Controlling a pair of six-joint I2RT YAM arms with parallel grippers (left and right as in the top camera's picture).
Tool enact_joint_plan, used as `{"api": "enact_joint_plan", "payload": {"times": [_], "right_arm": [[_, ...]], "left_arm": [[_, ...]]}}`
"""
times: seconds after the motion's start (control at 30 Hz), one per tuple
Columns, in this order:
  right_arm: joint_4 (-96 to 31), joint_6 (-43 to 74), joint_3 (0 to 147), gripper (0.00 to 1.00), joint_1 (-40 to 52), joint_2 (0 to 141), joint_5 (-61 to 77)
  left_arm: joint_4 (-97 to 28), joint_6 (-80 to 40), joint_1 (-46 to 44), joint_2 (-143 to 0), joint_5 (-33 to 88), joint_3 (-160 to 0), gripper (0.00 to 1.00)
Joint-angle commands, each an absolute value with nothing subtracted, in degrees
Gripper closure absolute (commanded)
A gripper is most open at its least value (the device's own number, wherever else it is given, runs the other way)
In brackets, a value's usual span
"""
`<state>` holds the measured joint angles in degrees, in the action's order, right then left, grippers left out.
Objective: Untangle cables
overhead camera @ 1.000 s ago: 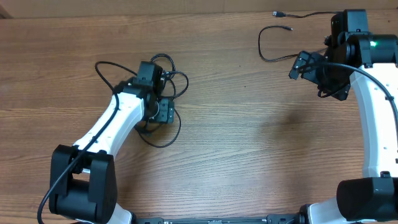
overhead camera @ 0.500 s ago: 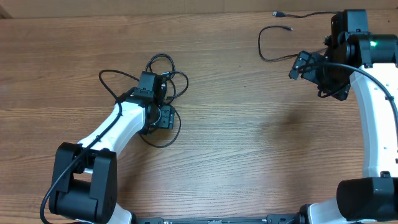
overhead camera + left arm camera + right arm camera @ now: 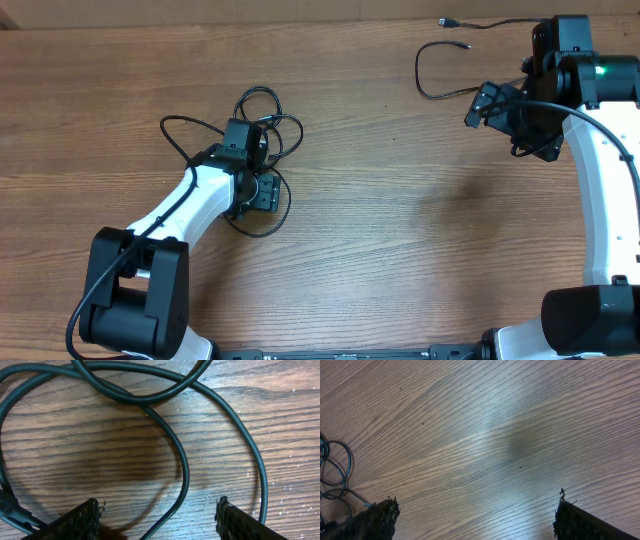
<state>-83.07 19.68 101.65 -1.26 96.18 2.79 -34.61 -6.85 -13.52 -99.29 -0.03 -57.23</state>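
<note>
The cables (image 3: 262,108) lie as a loose black tangle on the wooden table at the left, with loops reaching out to each side. My left gripper (image 3: 252,165) hangs low over the tangle, pointing down. In the left wrist view it (image 3: 159,505) stands open. One thin strand (image 3: 181,467) curves between the fingers, touching neither, and more loops cross above it. A separate cable (image 3: 428,82) with small plug ends lies at the far right. My right gripper (image 3: 492,105) hovers beside it, open (image 3: 477,497) over bare wood. The tangle (image 3: 331,467) shows at that view's left edge.
The wooden table (image 3: 400,220) stretches between the two arms. Another thin cord with a plug (image 3: 446,21) runs along the far edge toward the right arm. Both arm bases stand at the near edge.
My left gripper has shifted slightly toward the near side over the tangle, and its jaws have narrowed a little. The left loop of cable has moved with it. The right arm has not moved.
</note>
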Motion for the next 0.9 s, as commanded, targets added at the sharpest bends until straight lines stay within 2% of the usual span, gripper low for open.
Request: {"api": "enact_joint_plan", "payload": {"times": [0.0, 0.1, 0.33, 0.87], "right_arm": [[-82.8, 20.2, 101.6, 0.0, -1.4, 95.3, 3.1], [-82.8, 20.2, 101.6, 0.0, -1.4, 95.3, 3.1], [-82.8, 20.2, 101.6, 0.0, -1.4, 95.3, 3.1], [-82.8, 20.2, 101.6, 0.0, -1.4, 95.3, 3.1]], "left_arm": [[-34.4, -6.0, -13.9, -100.1, -0.4, -56.5, 0.25], [-34.5, -6.0, -14.0, -100.1, -0.4, -56.5, 0.29], [-35.2, -6.0, -14.0, -100.1, -0.4, -56.5, 0.29], [-35.1, -6.0, -14.0, -100.1, -0.4, -56.4, 0.35]]}}
